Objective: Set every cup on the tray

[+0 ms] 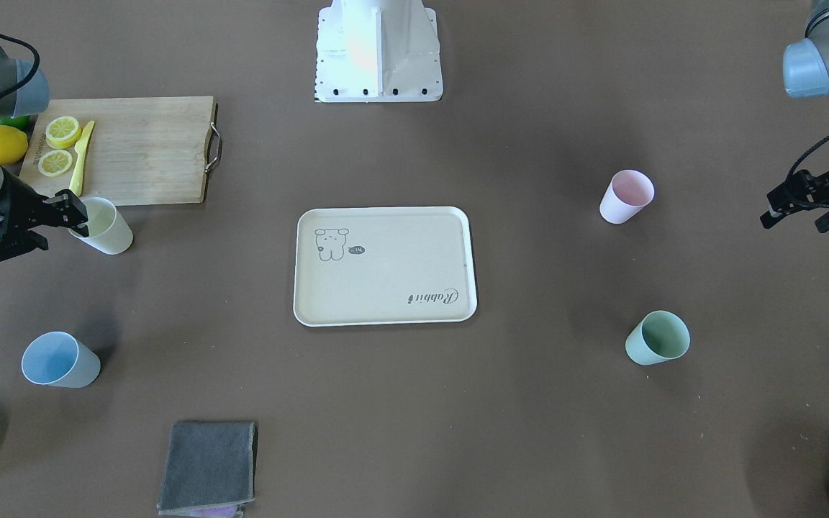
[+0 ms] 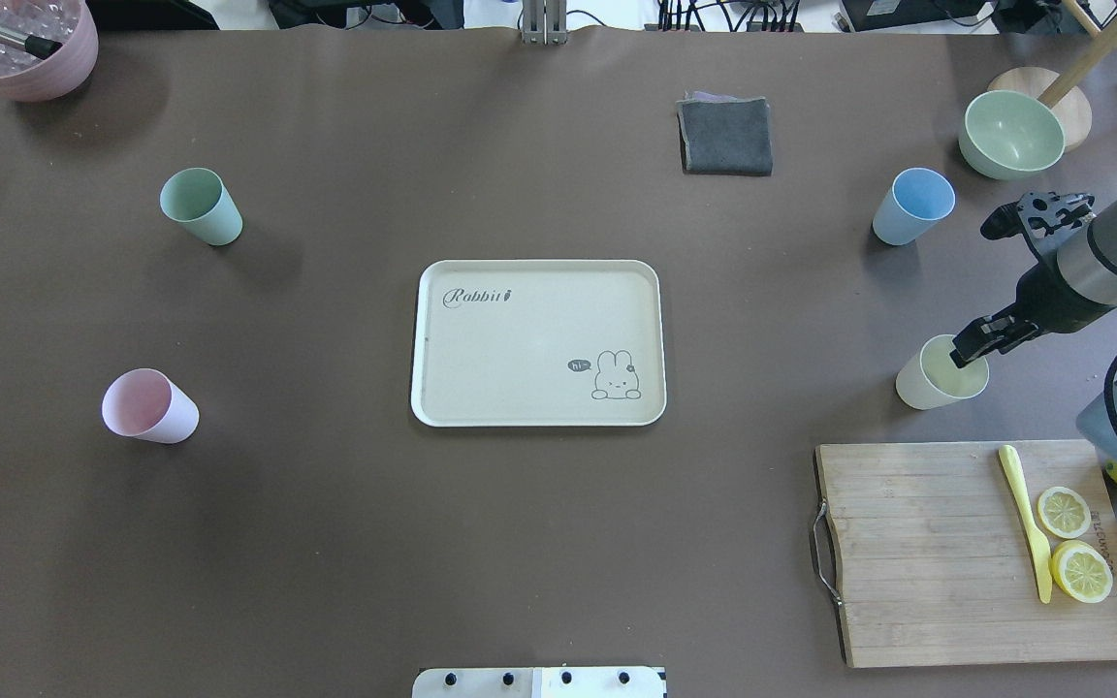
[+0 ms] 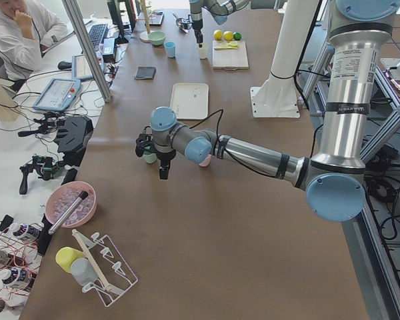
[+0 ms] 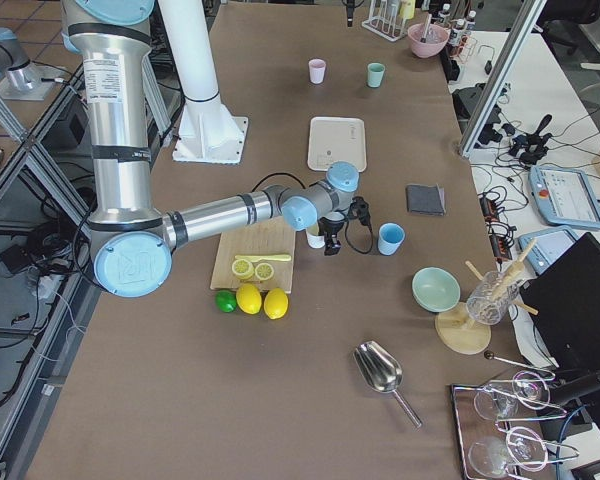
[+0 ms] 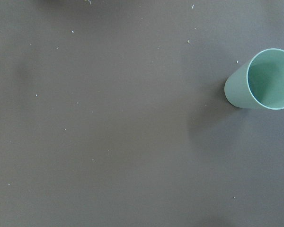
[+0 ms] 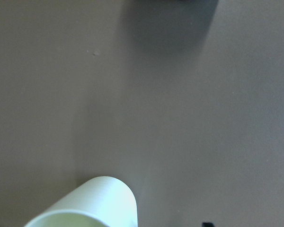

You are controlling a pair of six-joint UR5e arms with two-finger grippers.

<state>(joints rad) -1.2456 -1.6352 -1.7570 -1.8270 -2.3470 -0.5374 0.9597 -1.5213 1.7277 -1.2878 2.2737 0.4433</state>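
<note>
The cream tray (image 2: pixel 539 264) lies bare at the table's middle. The pale yellow cup (image 2: pixel 932 383) stands upright to its right. My right gripper (image 2: pixel 968 351) is at this cup's rim, jaws slightly apart, one finger inside it, and the cup rests on the table (image 1: pixel 109 229). The blue cup (image 2: pixel 912 206), mint green cup (image 2: pixel 200 206) and pink cup (image 2: pixel 146 407) stand alone on the table. My left gripper (image 1: pixel 792 219) is open and empty at the table's left edge, apart from the green cup (image 5: pixel 262 80).
A wooden cutting board (image 2: pixel 946 572) with lemon slices and a yellow knife lies near the yellow cup. Whole lemons sit beside it. A grey cloth (image 2: pixel 725 136), a pale green bowl (image 2: pixel 1012 134) and a mauve-pink vessel (image 2: pixel 20 53) stand along the far edge.
</note>
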